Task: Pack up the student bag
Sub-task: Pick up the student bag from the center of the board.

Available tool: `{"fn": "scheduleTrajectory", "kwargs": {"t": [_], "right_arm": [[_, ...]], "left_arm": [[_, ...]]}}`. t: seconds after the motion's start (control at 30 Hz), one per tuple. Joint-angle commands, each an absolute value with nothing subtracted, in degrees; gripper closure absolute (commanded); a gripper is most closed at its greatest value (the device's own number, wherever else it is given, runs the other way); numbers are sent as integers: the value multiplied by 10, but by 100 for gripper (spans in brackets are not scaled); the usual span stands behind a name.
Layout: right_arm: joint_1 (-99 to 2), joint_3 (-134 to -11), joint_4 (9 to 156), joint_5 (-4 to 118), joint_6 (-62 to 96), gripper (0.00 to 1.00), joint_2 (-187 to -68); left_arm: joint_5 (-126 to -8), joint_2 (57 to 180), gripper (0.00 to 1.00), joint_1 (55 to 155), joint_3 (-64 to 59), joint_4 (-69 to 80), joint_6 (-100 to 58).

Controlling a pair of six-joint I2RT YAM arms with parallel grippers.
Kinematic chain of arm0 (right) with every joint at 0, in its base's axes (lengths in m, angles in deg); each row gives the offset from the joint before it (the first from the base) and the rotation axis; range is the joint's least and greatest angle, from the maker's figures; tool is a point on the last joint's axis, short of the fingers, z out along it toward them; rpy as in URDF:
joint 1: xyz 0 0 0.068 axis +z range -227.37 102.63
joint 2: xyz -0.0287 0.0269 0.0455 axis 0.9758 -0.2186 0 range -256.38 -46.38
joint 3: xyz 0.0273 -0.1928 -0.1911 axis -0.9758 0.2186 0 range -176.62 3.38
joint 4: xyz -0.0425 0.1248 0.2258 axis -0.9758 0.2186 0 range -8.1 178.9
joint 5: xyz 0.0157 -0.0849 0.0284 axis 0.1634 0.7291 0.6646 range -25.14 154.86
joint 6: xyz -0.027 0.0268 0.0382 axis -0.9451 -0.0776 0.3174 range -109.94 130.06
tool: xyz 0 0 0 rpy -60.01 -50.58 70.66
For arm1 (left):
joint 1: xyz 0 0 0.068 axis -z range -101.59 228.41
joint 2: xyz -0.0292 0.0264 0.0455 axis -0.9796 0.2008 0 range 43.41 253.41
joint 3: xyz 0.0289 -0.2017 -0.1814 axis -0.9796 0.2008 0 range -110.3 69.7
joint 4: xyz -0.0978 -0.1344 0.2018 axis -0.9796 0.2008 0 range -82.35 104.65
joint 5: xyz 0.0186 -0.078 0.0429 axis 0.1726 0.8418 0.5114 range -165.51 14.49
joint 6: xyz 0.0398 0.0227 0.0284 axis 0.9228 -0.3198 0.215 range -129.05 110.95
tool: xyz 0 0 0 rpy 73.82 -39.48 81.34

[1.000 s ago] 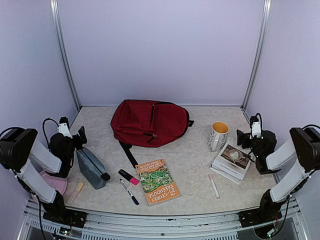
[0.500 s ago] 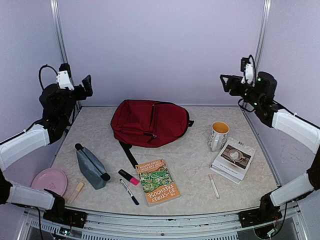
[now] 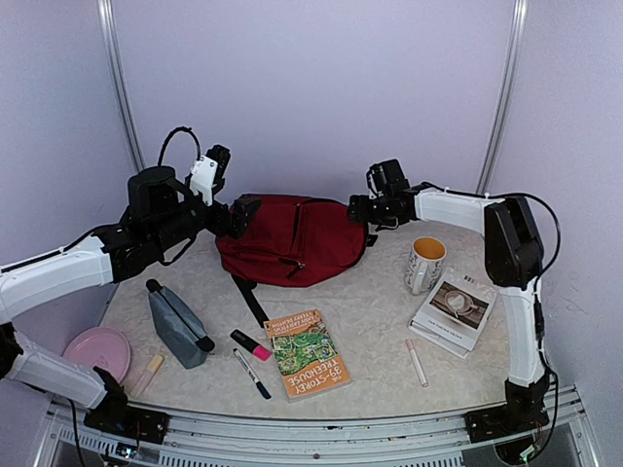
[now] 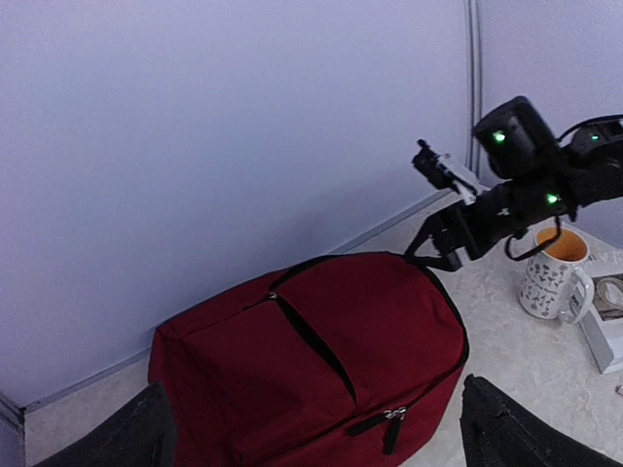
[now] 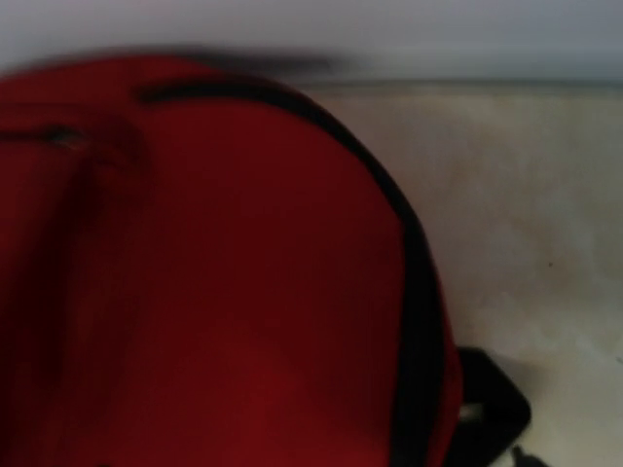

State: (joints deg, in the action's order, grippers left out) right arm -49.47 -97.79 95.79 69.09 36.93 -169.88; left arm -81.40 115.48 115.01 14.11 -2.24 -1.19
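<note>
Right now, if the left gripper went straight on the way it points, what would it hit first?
Most likely the back wall: the left gripper is open and aimed at it, with nothing showing in between.

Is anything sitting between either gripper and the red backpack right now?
Nothing visible. The left gripper hangs at the student bag's left end and the right gripper at its right end, with only open space between.
</note>
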Motion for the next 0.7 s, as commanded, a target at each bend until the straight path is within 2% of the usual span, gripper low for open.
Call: {"fn": "scheduleTrajectory", "kwargs": {"t": [0.0, 0.1, 0.17, 0.23, 0.33, 0.37, 0.53, 0.67], "right_arm": [[-494, -1095, 1069, 715, 389, 2, -1794], [-494, -1125, 1080, 674, 387, 12, -1835], [-494, -1124, 1071, 637, 385, 28, -1846], [-494, -1126, 1068, 611, 380, 53, -1848], [-494, -1125, 1058, 582, 358, 97, -1825], [-494, -1120, 1050, 571, 341, 100, -1809], [-491, -1095, 1015, 465, 238, 100, -1699], [-471, -1133, 1052, 407, 155, 100, -1617]], "left_arm": [[-764, 1144, 1, 1169, 154, 0, 10], [-751, 1141, 1, 1171, 152, 4, 4], [-748, 1136, 1, 1171, 154, 4, 4], [-745, 1132, 1, 1171, 157, 4, 5], [-726, 1129, 1, 1171, 159, 2, 8], [-717, 1128, 1, 1171, 159, 1, 8], [-653, 1099, 1, 1165, 161, -8, 13], [-604, 1060, 1, 1163, 161, -15, 24]]}}
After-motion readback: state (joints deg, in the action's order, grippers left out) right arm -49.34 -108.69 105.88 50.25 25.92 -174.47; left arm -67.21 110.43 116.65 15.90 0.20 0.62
